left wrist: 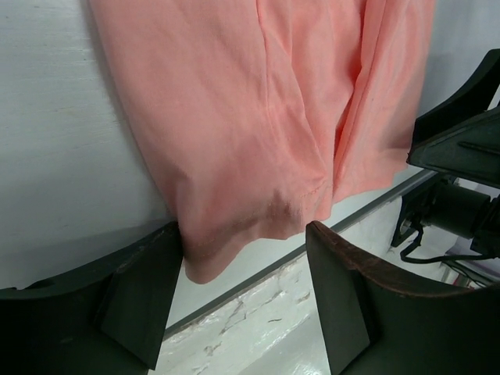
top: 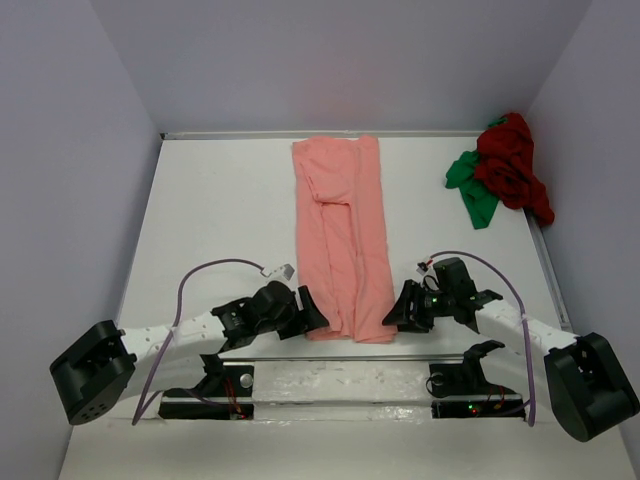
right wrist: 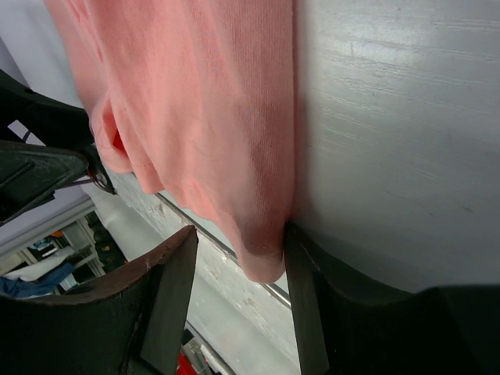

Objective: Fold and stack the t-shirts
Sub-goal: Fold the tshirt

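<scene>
The salmon-pink t-shirt (top: 340, 235) lies folded into a long narrow strip down the middle of the table, its hem at the near edge. My left gripper (top: 312, 315) is open at the strip's near left corner (left wrist: 226, 234), with the corner between its fingers. My right gripper (top: 397, 310) is open at the near right corner (right wrist: 262, 250), which rests against one finger (right wrist: 312, 297). The dark red t-shirt (top: 512, 165) lies crumpled at the far right, on top of the bright green t-shirt (top: 472, 190).
A metal rail (top: 340, 357) runs along the table's near edge between the arm bases. The enclosure's walls stand at the left, back and right; the crumpled pile lies against the right wall (top: 550, 260).
</scene>
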Robot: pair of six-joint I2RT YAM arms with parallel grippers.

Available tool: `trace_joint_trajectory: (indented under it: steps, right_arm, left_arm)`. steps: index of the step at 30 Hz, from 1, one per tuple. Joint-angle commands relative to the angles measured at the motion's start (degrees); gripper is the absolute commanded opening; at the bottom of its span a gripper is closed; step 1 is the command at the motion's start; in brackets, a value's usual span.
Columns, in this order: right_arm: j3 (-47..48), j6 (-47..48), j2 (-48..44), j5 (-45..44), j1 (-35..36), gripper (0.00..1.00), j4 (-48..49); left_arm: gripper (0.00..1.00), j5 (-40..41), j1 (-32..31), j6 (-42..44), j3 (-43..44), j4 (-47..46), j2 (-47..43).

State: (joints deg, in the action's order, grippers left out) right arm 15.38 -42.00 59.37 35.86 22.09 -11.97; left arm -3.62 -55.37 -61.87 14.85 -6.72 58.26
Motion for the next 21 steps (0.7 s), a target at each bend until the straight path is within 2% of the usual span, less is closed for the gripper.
trace_joint_trajectory:
  steps: [1, 3, 4, 5, 9, 11, 13, 14, 15, 16, 21]
  right_arm:
    - [-0.2, 1.7, 0.0, -2.0, -0.3, 0.54, -2.0]
    - [-0.3, 1.6, 0.0, -2.1, -0.3, 0.49, -2.1]
    - [-0.3, 1.7, 0.2, -1.9, -0.3, 0.3, -1.8]
    - [-0.3, 1.7, 0.4, -1.8, -0.3, 0.26, -1.7]
    - [-0.3, 1.9, 2.0, -1.3, -0.3, 0.24, -1.0]
    - [-0.3, 2.1, 2.3, -1.2, -0.3, 0.24, -0.6]
    - [-0.4, 2.1, 2.4, -1.2, -0.3, 0.21, -0.5]
    - [-0.4, 2.0, 2.4, -1.1, -0.3, 0.09, -0.5]
    - [-0.3, 2.0, 2.4, -1.1, -0.3, 0.02, -0.6]
    - [-0.3, 2.0, 2.2, -1.1, -0.3, 0.0, -0.6]
    - [1.0, 2.2, 1.1, -0.6, -0.3, 0.0, -2.2]
  left_arm:
    - [0.77, 0.5, -0.4, 1.4, -0.5, 6.6, 3.2]
    - [0.77, 0.5, -0.5, 1.0, -0.6, 6.6, 3.3]
    - [0.71, 0.6, -0.6, 1.0, -0.9, 6.6, 3.1]
    - [0.67, 0.7, -0.6, 0.9, -0.9, 6.6, 2.8]
    - [0.38, 0.4, -0.6, 0.3, -1.4, 6.6, 2.6]
    - [0.37, 0.1, -0.6, 0.0, -1.6, 6.5, 2.6]
    - [0.28, 0.1, -0.6, 0.0, -1.7, 6.5, 2.6]
    - [0.23, 0.2, -0.7, -0.1, -1.7, 6.5, 2.6]
    - [0.09, 0.2, -0.7, -0.2, -1.7, 6.5, 2.6]
    - [0.0, 0.2, -0.6, -0.1, -1.6, 6.5, 2.6]
    - [0.0, 1.2, -0.6, 0.6, 0.2, 9.3, 2.6]
